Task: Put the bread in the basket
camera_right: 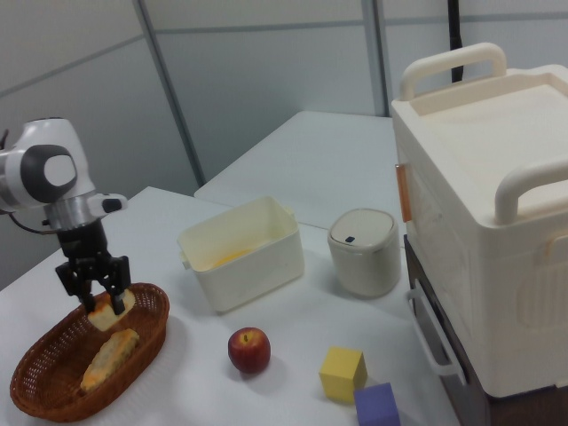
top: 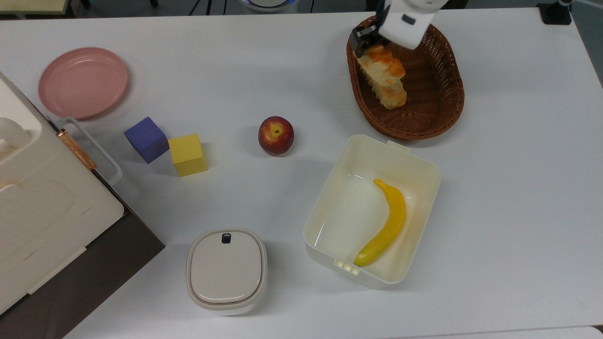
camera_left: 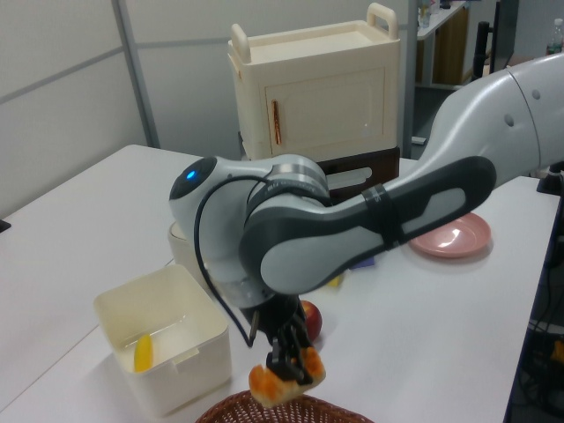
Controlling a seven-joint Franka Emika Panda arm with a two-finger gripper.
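Robot claw (camera_right: 96, 300) grasping the orange-topped bread (top: 382, 63) just above the wicker basket's (top: 438, 101) rim, over a longer loaf (top: 390, 93).

Just above the basket (camera_left: 282, 410) rim hangs the bread (camera_left: 284, 382) — pinched in the gripper (camera_left: 286, 366) — with the apple (camera_left: 310, 317) behind it and the cream tub (camera_left: 163, 348) off to the basket's left.

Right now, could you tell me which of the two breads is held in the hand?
The short orange-glazed bread, gripped above the basket; the longer pale loaf lies inside it.
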